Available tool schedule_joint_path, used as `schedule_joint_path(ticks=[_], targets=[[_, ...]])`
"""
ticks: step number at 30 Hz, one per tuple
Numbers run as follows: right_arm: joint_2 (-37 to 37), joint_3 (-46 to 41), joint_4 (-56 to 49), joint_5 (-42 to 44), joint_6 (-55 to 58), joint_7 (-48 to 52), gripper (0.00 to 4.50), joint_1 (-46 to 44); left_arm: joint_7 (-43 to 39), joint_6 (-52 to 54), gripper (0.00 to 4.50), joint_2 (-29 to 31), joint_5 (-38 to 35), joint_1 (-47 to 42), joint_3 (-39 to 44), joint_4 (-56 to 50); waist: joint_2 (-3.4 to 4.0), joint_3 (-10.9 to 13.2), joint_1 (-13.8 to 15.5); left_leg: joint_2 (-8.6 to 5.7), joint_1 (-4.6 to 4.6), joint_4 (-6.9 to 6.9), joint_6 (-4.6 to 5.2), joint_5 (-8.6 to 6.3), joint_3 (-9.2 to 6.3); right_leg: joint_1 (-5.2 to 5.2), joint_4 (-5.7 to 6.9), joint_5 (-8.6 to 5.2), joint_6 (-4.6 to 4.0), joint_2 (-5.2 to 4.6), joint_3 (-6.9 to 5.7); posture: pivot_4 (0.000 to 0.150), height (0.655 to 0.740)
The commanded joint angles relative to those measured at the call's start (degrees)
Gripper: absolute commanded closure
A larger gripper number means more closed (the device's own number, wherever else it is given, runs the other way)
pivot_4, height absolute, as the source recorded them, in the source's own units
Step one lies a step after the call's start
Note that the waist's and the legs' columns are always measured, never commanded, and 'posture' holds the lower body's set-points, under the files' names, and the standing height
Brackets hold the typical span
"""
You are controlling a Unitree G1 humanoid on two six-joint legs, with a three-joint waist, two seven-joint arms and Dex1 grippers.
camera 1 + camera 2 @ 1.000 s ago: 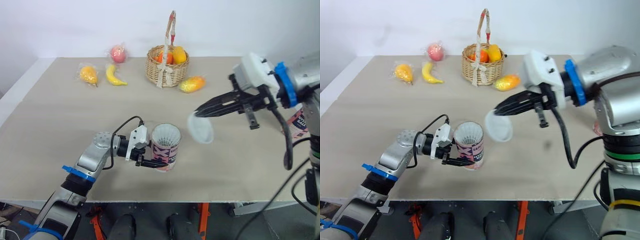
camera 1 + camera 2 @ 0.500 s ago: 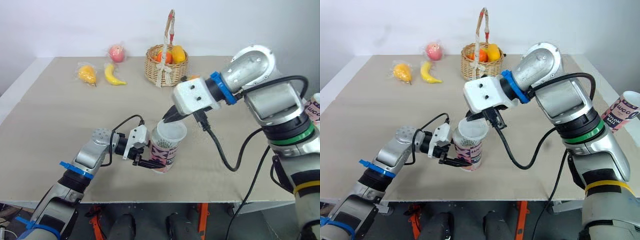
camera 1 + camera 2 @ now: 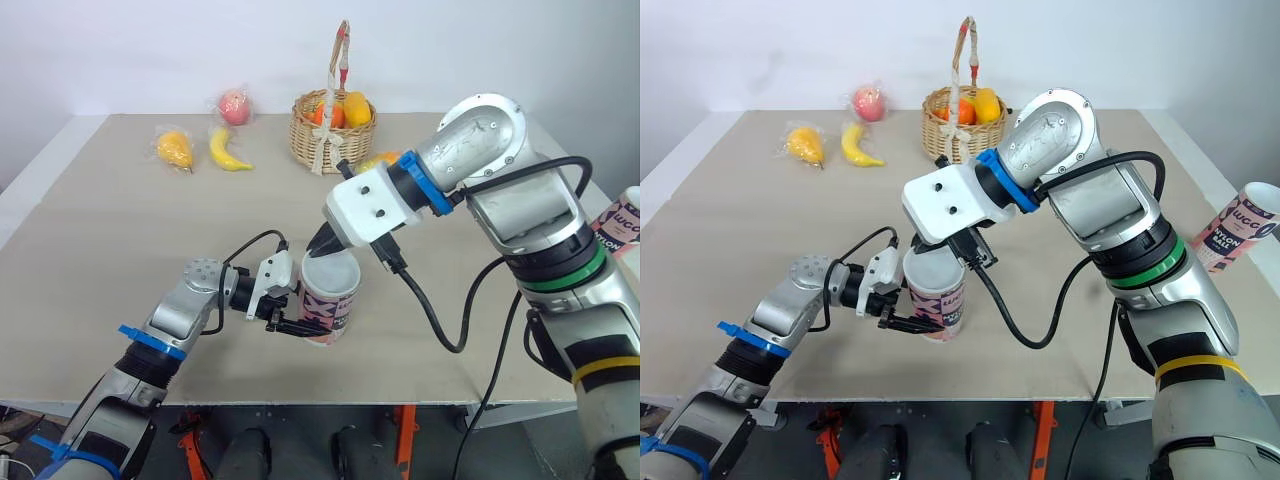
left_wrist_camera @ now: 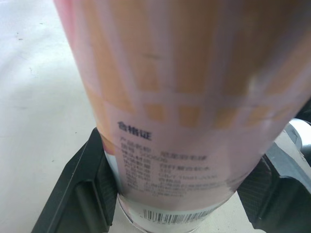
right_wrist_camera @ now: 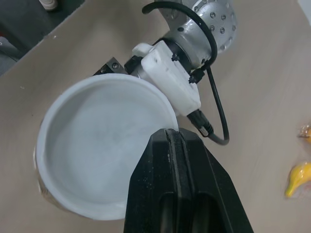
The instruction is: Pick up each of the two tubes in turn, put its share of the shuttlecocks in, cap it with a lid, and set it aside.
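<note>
Beige tabletop (image 3: 120, 220) spreads across the head view. Low in the centre, the shuttlecock tube (image 3: 330, 308) is clamped near its base by the left gripper (image 3: 300, 326). The right gripper (image 5: 171, 141) pinches the white lid (image 5: 97, 141) by its rim and holds it over the tube mouth. Pressed off-centre, the lid could seat crooked or tip the tube.

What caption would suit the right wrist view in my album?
Right fingers hold a white lid over the tube gripped by the left fingers.
</note>
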Motion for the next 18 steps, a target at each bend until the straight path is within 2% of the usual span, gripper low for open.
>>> schedule_joint_path(ticks=[1, 4, 7, 13, 18], targets=[[-0.24, -0.67, -0.91, -0.31, -2.75, 1.79, 4.41, -1.06, 0.35, 1.43, 1.57, 0.7, 1.21, 1.28, -0.91, 0.43, 0.0, 0.0, 0.0, 0.0, 0.0, 0.0, 0.0, 0.0, 0.0, 0.0, 0.0, 0.0, 0.0, 0.0, 0.01, 0.15, 0.74], [-1.27, 1.43, 1.46, -5.89, -8.38, -0.23, 4.41, 0.19, 0.45, 1.73, 1.57, 0.96, 1.06, 1.59, -0.7, -0.07, 0.0, 0.0, 0.0, 0.0, 0.0, 0.0, 0.0, 0.0, 0.0, 0.0, 0.0, -0.01, -0.01, 0.01, -0.01, 0.15, 0.74], [-1.48, 1.95, 2.98, -7.64, -11.22, -0.17, 4.41, 0.44, 0.56, 1.99, 1.57, 1.17, 1.05, 1.85, -0.6, -0.46, -0.01, -0.01, 0.0, -0.02, 0.05, 0.0, 0.0, 0.0, 0.02, 0.03, 0.0, -0.02, 0.01, 0.04, -0.01, 0.15, 0.74], [-1.62, 2.61, 4.38, -7.64, -15.2, 2.02, 4.41, 0.16, 1.03, 2.35, 1.57, 1.39, 0.99, 2.06, -0.41, -0.8, -0.01, -0.01, -0.01, 0.05, 0.17, 0.0, 0.0, 0.01, 0.0, 0.13, 0.0, -0.01, 0.0, 0.13, -0.02, 0.15, 0.74], [-1.95, 2.43, 3.2, -3.06, -14.3, 3.09, 4.41, 0.84, 1.38, 2.44, 1.57, 1.36, 0.91, 2.16, -0.21, -0.85, -0.01, -0.02, -0.01, 0.16, 0.23, -0.01, 0.0, 0.01, 0.01, 0.17, 0.0, -0.02, -0.05, 0.16, -0.02, 0.15, 0.74]])
